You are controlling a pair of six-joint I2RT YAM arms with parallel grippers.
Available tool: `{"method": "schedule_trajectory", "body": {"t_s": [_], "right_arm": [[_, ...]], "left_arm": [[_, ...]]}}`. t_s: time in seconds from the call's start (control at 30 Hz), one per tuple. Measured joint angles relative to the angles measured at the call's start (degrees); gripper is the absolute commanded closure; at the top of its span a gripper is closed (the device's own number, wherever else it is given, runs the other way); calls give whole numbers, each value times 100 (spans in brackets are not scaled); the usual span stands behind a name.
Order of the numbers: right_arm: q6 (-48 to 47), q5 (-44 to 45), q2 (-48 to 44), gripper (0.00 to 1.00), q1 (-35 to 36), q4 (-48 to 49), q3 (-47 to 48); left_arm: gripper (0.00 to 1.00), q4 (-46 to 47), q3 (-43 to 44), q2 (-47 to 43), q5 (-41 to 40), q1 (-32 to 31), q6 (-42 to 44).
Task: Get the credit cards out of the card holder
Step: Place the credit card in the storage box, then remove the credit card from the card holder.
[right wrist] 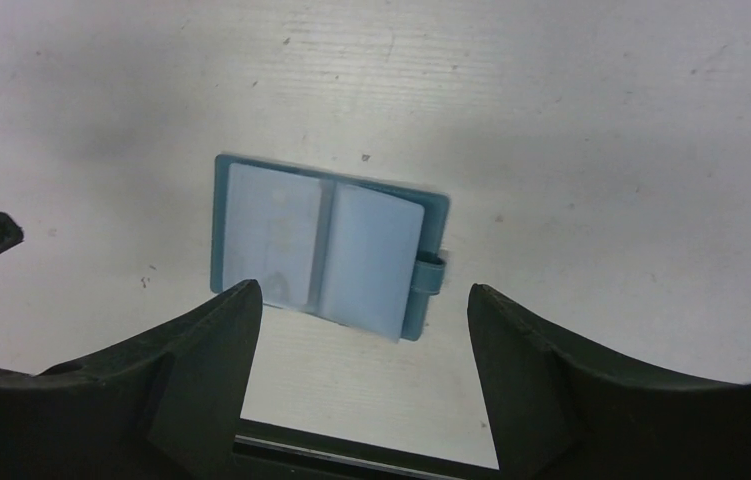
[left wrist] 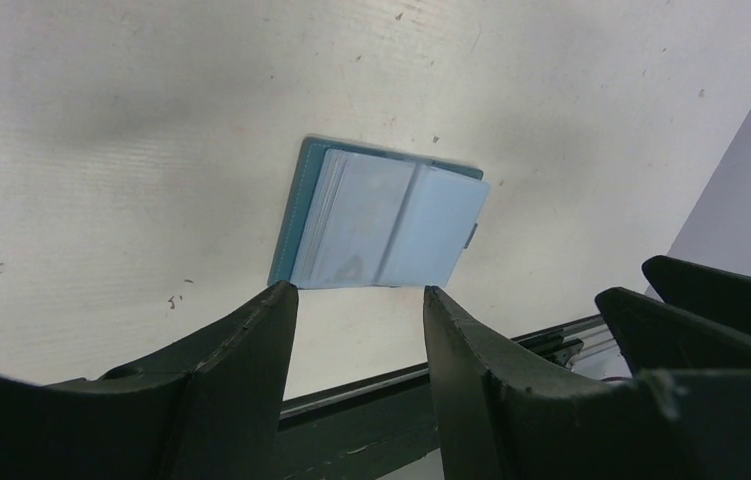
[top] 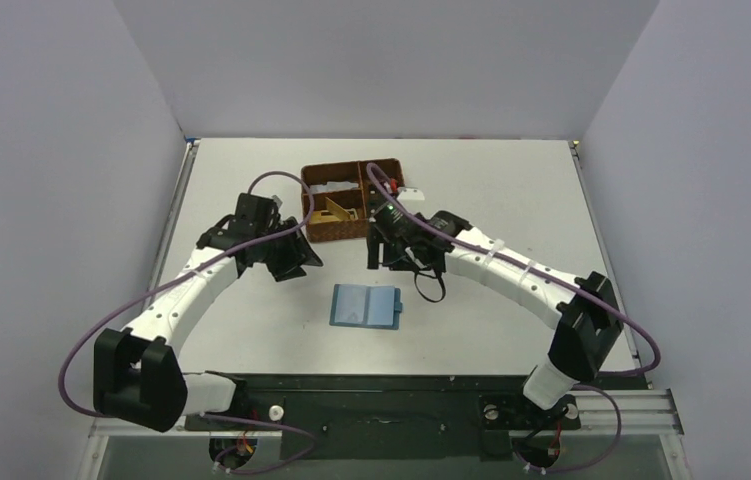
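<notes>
Black fingers (left wrist: 251, 340) of the left pincer (left wrist: 359, 295) fill the bottom of its wrist view, spread apart and holding nothing. Across from it, the right pincer (right wrist: 363, 292) likewise stands wide open and empty above the table (top: 511, 200). Between the two, a little nearer the arm bases, the teal card holder (top: 366, 306) lies flat and opened on the table. Its pale grey-blue pockets face up and its snap tab (right wrist: 429, 272) sticks out at the right edge. Neither pincer touches it. Farther back sits a brown woven basket (top: 351, 200), with a tan-gold card (top: 336, 210) leaning in its left side.
</notes>
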Motion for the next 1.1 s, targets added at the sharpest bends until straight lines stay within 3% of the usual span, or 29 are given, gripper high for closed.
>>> {"method": "schedule_trajectory", "body": {"t_s": [0.37,1.1], "right_arm": [[629,708,66,29,1344,1049,-656],[831,907,1346,35,1429,2013,-841]], "left_arm": [[53,378,-1344,-1169,-70,-74,323],[53,911,-2074,-1738,-181,-138,343]]}}
